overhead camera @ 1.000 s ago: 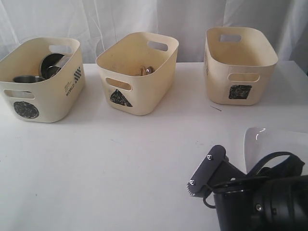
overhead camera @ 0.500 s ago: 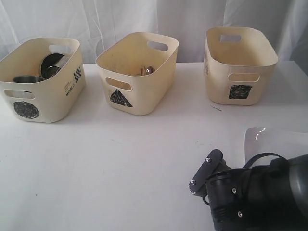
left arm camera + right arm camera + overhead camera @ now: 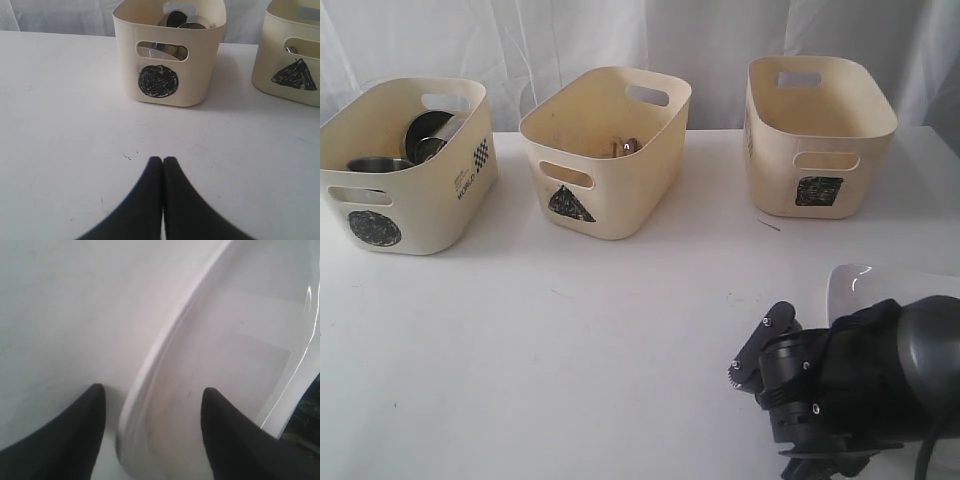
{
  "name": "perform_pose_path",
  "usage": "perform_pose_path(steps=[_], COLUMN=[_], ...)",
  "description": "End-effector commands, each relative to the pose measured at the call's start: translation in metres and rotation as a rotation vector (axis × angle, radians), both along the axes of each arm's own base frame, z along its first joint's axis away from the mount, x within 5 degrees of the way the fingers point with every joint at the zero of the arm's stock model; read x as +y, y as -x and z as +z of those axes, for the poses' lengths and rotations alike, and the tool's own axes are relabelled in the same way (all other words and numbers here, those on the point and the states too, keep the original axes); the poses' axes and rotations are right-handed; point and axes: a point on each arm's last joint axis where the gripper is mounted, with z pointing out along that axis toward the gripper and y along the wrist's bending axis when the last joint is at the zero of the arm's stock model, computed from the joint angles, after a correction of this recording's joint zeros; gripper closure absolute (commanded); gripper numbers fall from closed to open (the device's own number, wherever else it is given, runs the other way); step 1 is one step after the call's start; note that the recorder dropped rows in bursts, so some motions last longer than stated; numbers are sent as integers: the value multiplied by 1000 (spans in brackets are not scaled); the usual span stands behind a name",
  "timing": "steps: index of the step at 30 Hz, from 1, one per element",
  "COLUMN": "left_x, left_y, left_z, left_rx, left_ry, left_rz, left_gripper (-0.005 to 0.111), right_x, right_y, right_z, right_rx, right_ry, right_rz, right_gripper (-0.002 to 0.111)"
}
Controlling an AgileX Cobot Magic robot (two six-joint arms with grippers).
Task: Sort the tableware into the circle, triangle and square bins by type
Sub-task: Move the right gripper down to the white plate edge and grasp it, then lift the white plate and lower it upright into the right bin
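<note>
Presently the rim of the large white square plate [image 3: 235, 355], on the surface [image 3: 60, 315], is straddled by the released right end effector [image 3: 152, 389] (one finger outside, one above the plate); the left end effector [image 3: 163, 160] is clenched, empty.

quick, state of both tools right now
left tool: closed, empty
right tool: open, straddling the rim of the white plate, not clamped on it
</note>
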Motion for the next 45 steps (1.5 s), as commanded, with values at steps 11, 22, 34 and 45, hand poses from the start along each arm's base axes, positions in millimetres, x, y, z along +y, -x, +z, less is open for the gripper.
perform_pose_path(steps=[11,22,34,45], left_x=[-1,-1,-1,-1], left_y=[0,0,0,0], left_z=[0,0,0,0], left_rx=[-7,-7,-7,-7], left_ry=[15,15,15,15], left_rz=[-6,-6,-6,-6], left_gripper=[107,107,107,107], right_x=[-2,-12,-37,-35], right_y=[-2,30,38,-32], right_z=[-11,96,165,245], right_rx=[-1,-370,-645,-881], right_ry=[-93,-270,-222,-247], right_rz=[-84,-134,-93,104], right_gripper=[108,108,108,108])
